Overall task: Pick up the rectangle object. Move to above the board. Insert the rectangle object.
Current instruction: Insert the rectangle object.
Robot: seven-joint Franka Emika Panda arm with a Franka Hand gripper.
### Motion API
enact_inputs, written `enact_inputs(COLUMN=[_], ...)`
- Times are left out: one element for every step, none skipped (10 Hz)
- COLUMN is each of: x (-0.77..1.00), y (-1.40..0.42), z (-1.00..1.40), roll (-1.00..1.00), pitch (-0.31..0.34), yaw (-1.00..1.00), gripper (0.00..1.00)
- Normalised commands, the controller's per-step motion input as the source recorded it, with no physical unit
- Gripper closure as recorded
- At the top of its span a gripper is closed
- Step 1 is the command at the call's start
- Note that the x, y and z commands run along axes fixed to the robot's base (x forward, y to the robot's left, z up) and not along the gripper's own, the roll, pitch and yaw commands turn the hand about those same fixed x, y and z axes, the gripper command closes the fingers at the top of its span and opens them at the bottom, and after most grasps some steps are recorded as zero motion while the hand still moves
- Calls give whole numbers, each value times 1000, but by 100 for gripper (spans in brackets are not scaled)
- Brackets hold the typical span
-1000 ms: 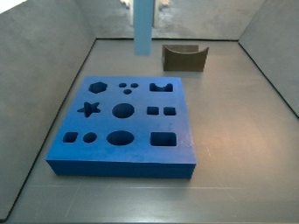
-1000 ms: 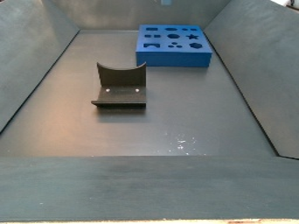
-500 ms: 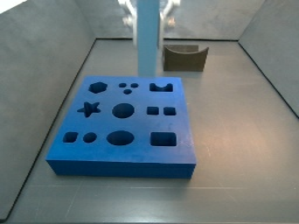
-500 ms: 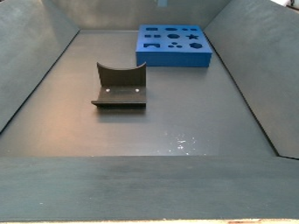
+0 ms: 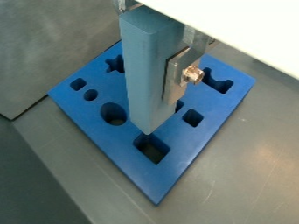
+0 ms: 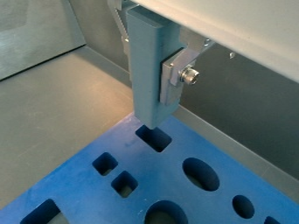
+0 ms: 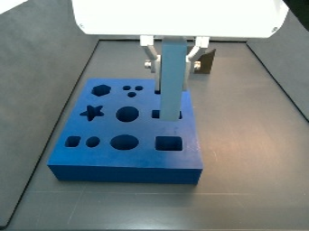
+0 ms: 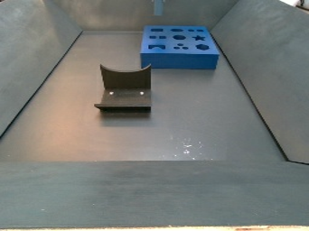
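My gripper [image 7: 172,63] is shut on the rectangle object [image 7: 172,79], a slim pale blue-grey bar held upright. In both wrist views a silver finger [image 5: 177,75] presses flat on the side of the bar [image 6: 149,70]. The board [image 7: 126,133] is a thick bright blue slab with several shaped holes. The bar's lower end hangs just over a rectangular hole [image 5: 149,147] near one edge of the board [image 5: 111,144]. That hole [image 6: 152,137] shows dark under the bar on the board [image 6: 82,188]. In a side view the board [image 8: 182,56] lies far back.
The dark fixture [image 8: 123,88] with a curved notch stands on the grey floor apart from the board; in a side view this fixture [image 7: 208,60] is half hidden behind the gripper. Sloping grey walls [image 7: 49,63] enclose the floor on both sides.
The bar has moved a short way sideways above the board and come lower. The gripper's white body and fingers have come into the side view.
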Motion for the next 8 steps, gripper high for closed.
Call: enact_inputs(x=[103, 0, 0, 0, 0, 0, 0, 0], y=[-6, 0, 0, 0, 0, 0, 0, 0], z=[-46, -120, -129, -143, -157, -183, -186, -240], roll=[0, 0, 0, 0, 0, 0, 0, 0], pitch=[0, 0, 0, 0, 0, 0, 0, 0], yaw=[-894, -1000, -1000, -1000, -1000, -1000, -1000, -1000], gripper=[100, 100, 100, 100, 100, 100, 100, 100])
